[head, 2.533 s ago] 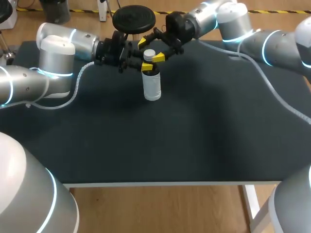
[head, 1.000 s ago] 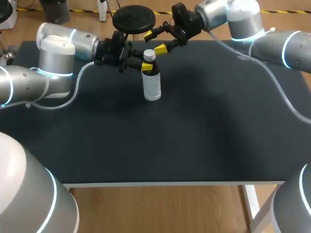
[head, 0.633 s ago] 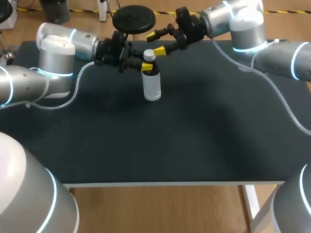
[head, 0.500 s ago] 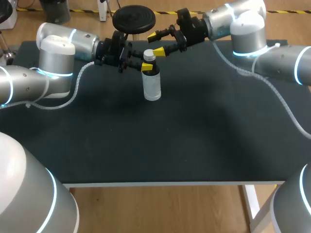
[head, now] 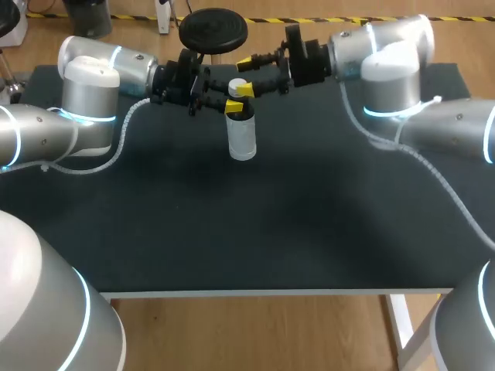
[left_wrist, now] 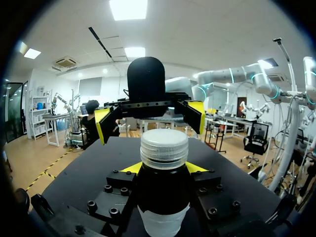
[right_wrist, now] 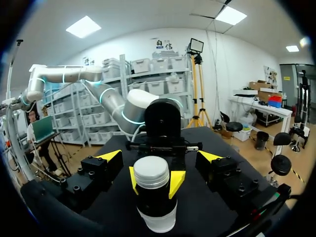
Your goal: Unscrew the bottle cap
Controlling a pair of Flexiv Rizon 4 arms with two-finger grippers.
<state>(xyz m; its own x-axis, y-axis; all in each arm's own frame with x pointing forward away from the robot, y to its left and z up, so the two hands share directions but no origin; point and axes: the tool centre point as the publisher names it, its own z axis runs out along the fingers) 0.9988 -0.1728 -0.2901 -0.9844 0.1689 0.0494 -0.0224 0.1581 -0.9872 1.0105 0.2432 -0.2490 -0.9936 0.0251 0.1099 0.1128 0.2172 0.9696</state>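
A dark bottle [head: 242,137] with a white label and a white ribbed cap [head: 237,83] stands upright at the table's far middle. My left gripper [head: 234,105] comes in level from the left and is shut on the bottle's dark upper part [left_wrist: 163,190], just under the cap [left_wrist: 164,147]. My right gripper [head: 245,76] reaches in level from the right and is open. Its yellow fingertips [right_wrist: 109,156] stand wide on either side of the cap [right_wrist: 151,172] and touch nothing. In the left wrist view the right gripper [left_wrist: 150,117] shows just beyond the cap.
The black table top [head: 294,216] carries nothing else but the arms' grey cables, one [head: 124,130] at the left and one [head: 437,166] at the right. The table's front edge [head: 271,292] is near me.
My right arm has swung round, its open fingers still at the cap's height. The bottle and my left gripper have stayed put.
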